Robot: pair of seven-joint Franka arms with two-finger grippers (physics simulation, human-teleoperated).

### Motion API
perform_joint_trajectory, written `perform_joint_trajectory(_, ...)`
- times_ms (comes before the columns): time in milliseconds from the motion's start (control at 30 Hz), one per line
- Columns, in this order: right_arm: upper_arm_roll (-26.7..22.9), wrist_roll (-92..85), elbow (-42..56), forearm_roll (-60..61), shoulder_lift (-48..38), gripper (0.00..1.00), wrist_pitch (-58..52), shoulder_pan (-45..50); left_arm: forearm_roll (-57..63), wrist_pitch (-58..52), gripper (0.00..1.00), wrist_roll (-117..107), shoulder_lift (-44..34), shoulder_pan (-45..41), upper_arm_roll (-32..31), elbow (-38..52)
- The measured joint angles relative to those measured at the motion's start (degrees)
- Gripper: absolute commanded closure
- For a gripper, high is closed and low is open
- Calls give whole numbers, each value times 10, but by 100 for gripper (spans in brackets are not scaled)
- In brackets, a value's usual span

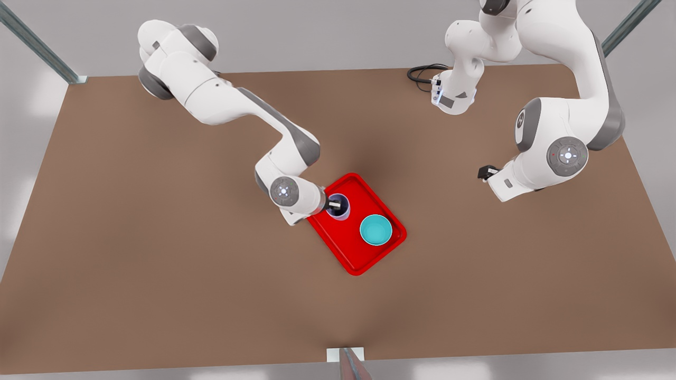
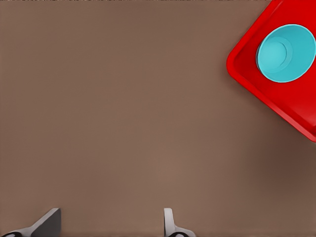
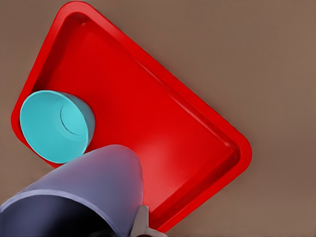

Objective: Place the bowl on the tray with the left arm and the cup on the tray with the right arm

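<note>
The red tray (image 1: 355,264) lies at the table's middle, with the turquoise bowl (image 1: 376,229) upright on its near half. My right gripper (image 1: 334,203), on the front view's left, is shut on the lavender cup (image 1: 340,210) over the tray's far half, one finger inside the rim. In the right wrist view the cup (image 3: 94,192) is close up, a fingertip (image 3: 140,224) outside its wall, and the bowl (image 3: 54,126) sits beside it on the tray (image 3: 163,123). My left gripper (image 2: 108,228) hangs open over bare table, away from the tray (image 2: 247,74) and bowl (image 2: 286,52); it is at the front view's right (image 1: 487,173).
A black cable (image 1: 422,74) lies at the table's far edge by one arm's base. Metal frame posts stand at the far corners (image 1: 37,45) and at the near edge (image 1: 351,364). Brown tabletop (image 1: 158,253) stretches wide on both sides of the tray.
</note>
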Motion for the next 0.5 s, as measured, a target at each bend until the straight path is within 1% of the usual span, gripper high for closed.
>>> perform_joint_trajectory(133,-1,-8,-6,-15,23,79,5,5,0,-2,0,0,0,0,0,0)
perform_joint_trajectory(267,-3,-14,-13,-29,28,79,5,12,0,-2,0,0,1,0,0,-1)
perform_joint_trajectory(300,-3,-14,-13,-35,30,67,5,12,0,-2,0,1,2,0,0,0)
perform_joint_trajectory(333,-3,-13,-13,-41,31,52,4,12,0,-2,0,1,2,0,0,-1)
perform_joint_trajectory(367,-3,-12,-12,-44,31,43,3,12,0,-2,0,0,2,0,0,0)
perform_joint_trajectory(433,-3,-12,-12,-52,34,33,3,12,0,-4,0,1,2,0,0,-1)
perform_joint_trajectory(500,-3,-12,-12,-52,39,33,4,13,0,-4,0,1,2,0,0,-1)
